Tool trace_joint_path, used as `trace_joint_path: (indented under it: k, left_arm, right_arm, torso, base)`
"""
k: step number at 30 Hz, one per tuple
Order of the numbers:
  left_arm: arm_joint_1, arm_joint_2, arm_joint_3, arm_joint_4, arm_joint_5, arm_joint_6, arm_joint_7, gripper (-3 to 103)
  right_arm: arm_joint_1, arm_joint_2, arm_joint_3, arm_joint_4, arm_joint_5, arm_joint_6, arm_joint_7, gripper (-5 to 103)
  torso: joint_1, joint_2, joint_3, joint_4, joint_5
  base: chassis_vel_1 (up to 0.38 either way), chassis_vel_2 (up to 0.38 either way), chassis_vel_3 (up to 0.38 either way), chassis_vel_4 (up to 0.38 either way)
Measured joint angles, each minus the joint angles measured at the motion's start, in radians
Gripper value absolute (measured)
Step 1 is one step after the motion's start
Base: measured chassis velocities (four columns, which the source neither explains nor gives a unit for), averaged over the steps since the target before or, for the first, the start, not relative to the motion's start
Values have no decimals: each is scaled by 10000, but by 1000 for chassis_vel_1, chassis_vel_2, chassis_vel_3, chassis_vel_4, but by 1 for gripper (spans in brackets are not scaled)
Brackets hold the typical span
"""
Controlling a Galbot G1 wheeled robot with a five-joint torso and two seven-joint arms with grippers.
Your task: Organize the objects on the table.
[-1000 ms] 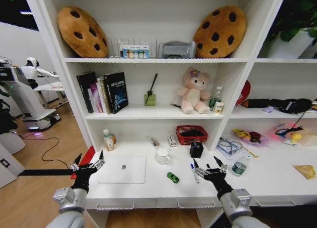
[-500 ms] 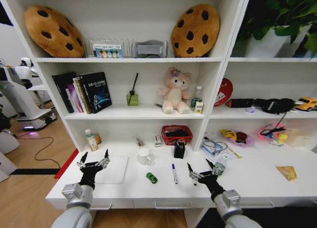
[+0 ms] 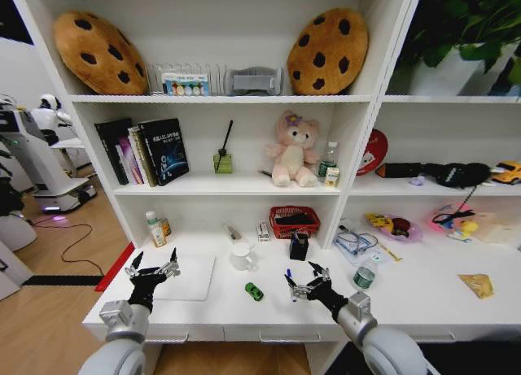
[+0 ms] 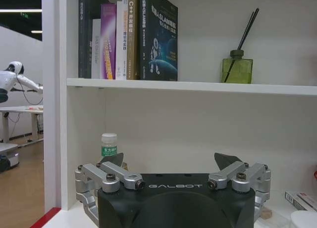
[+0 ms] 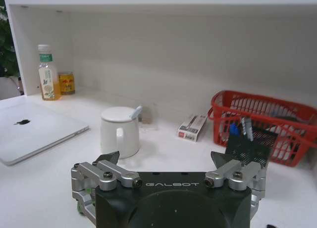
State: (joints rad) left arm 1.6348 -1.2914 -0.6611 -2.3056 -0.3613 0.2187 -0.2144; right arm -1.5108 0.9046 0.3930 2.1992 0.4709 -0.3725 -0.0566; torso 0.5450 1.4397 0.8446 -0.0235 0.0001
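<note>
On the white table (image 3: 423,300) a thin silver laptop (image 3: 189,278) lies at the left, also seen in the right wrist view (image 5: 34,131). A small dark-green oval thing (image 3: 255,291) lies in the middle. Just right of it is a blue pen (image 3: 288,274), partly covered by my right gripper (image 3: 308,282), which hovers open over it. A green-banded bottle (image 3: 364,277) stands farther right and a yellow packet (image 3: 478,285) lies at the far right. My left gripper (image 3: 153,269) is open above the laptop's left edge. Both wrist views show empty open jaws (image 4: 171,161) (image 5: 166,161).
A white mug (image 3: 241,256) (image 5: 119,131), black pen holder (image 3: 299,246) (image 5: 247,149) and red basket (image 3: 294,221) (image 5: 267,121) stand at the table's back. Bottles (image 3: 153,228) are at the back left. Shelves with books (image 3: 155,151) and a pink bear (image 3: 291,150) overhang.
My right gripper has moved left, from near the green-banded bottle to over the blue pen. The head camera shifted a little. The left gripper has stayed put.
</note>
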Motion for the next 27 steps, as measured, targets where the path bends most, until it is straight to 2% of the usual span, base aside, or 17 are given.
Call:
trace_joint_path:
  k: [2,11,18,22,27]
  left_arm:
    - [7,-7,80,-9,-7,35,-244,100]
    - [17,-234,33,-123,167,148,-386,100]
    - [22,-241,29,-129,176,153,-387,100]
    - [24,-244,24,-132,180,152,-387,100]
    - [23,-245,24,-132,184,153,-386,100]
  right_arm:
    - [514,59,-661,-401,-94,-247,-138,100]
    - [1541,579,-2342,-1082,-1048,-561,-208,100]
    - [1721,850,-2780,-1397,-1499,-500,-258,100]
    - [1982,1048,-2996,-1831,-1704,-269,-677,100]
    - [2439,1215,-3209,-2145,-1466,-256,-935,100]
  torso:
    - [0,0,0,0,0]
    - [0,0,0,1,-3]
    - [0,1,0,0,-3]
    - [0,1,0,1,-2]
    - [0,0,0,1,-3]
  base:
    - [0,0,0,0]
    - [0,0,0,0]
    - [0,0,0,0]
    - [0,0,0,0]
    - [0,0,0,0]
